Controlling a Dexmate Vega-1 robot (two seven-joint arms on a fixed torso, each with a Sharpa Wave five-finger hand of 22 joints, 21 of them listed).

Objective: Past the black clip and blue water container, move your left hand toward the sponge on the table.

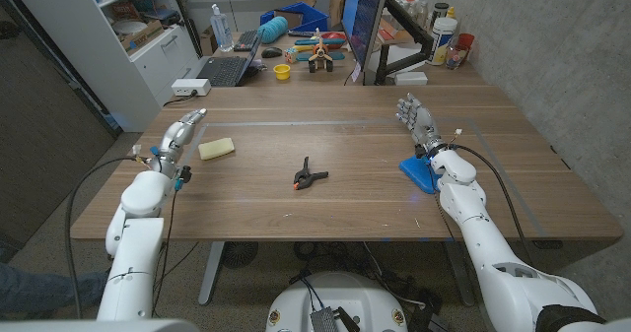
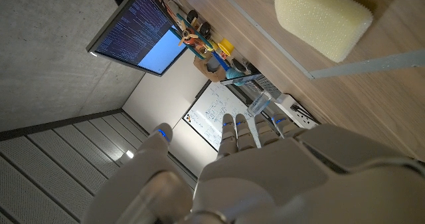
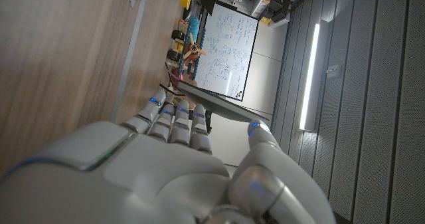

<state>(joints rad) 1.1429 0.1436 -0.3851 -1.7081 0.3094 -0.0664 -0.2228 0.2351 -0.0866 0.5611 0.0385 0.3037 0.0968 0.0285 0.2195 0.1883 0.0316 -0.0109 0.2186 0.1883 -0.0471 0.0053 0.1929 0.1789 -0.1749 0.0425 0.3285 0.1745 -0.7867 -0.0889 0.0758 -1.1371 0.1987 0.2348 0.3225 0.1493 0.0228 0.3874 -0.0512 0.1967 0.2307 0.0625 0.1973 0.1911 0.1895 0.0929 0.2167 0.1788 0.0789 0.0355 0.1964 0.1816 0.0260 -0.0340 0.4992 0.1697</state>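
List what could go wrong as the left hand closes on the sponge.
1. The left hand is still well above the table, not yet down beside the pale yellow rectangular sponge; a sideways approach may push the light sponge along the wooden table rather than reach it.
2. The left arm's loose cable hangs past the table edge and might snag.
3. The black spring clip lies mid-table, well clear, so contact seems unlikely.

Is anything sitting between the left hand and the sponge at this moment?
Nothing visible does. In the head view the left hand is still well above the table, with only open air between it and the sponge. The black clip lies mid-table and the blue container by the right hand, both off that path.
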